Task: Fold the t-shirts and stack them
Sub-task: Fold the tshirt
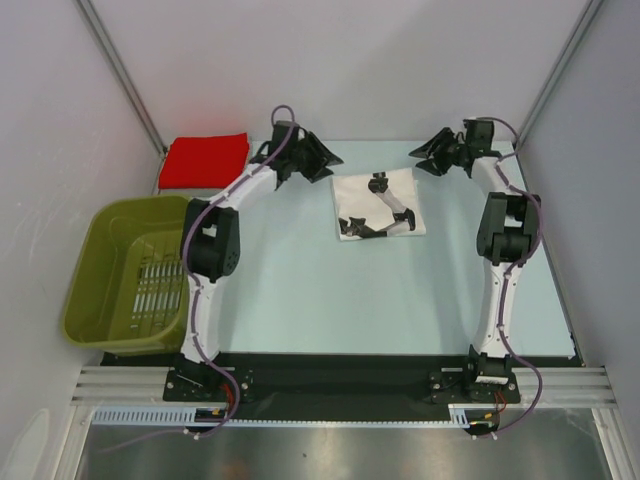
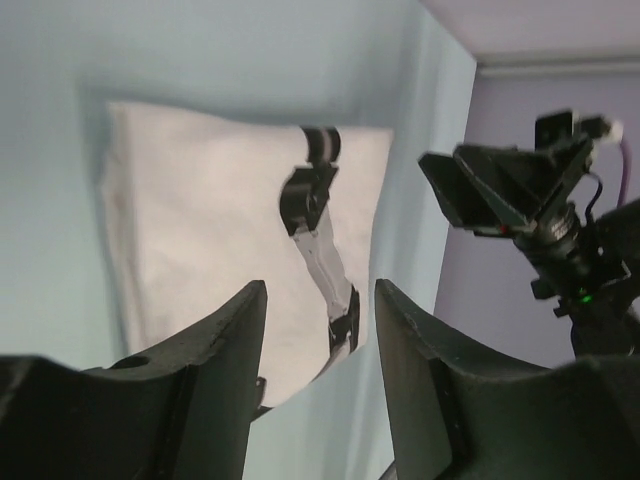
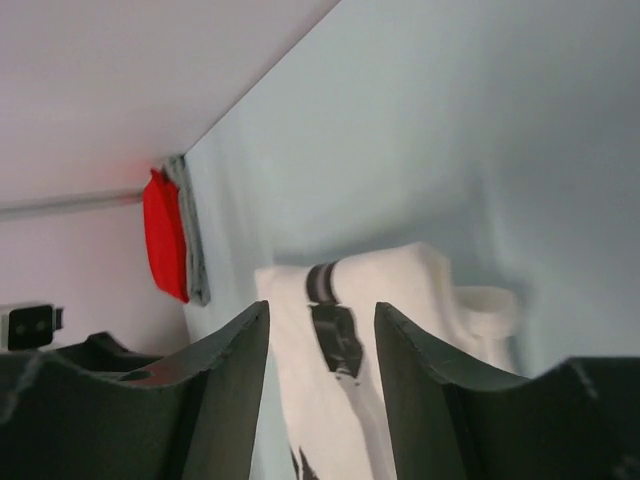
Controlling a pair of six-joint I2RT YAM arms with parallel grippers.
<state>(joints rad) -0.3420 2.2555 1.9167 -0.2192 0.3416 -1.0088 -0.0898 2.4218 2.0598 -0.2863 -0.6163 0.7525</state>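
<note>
My left tool (image 1: pixel 325 160) and my right tool (image 1: pixel 425 155) hung raised at far reach, tips turned toward each other, well apart. Each had its jaws parted, with nothing gripped between them.

White tubular links noted on left arm (image 1: pixel 203 300) and right arm (image 1: pixel 497 300), joined by bulky black joint housings. Purple cables (image 1: pixel 284 108) seen routed along each arm, base to wrist, in loose loops. Black base blocks seen at near edge. Fingers of left gripper (image 2: pixel 315 300) and right gripper (image 3: pixel 318 318) found matte black, broad, tapered to blunt rounded tips. Black finish seen on right wrist housing.
</note>
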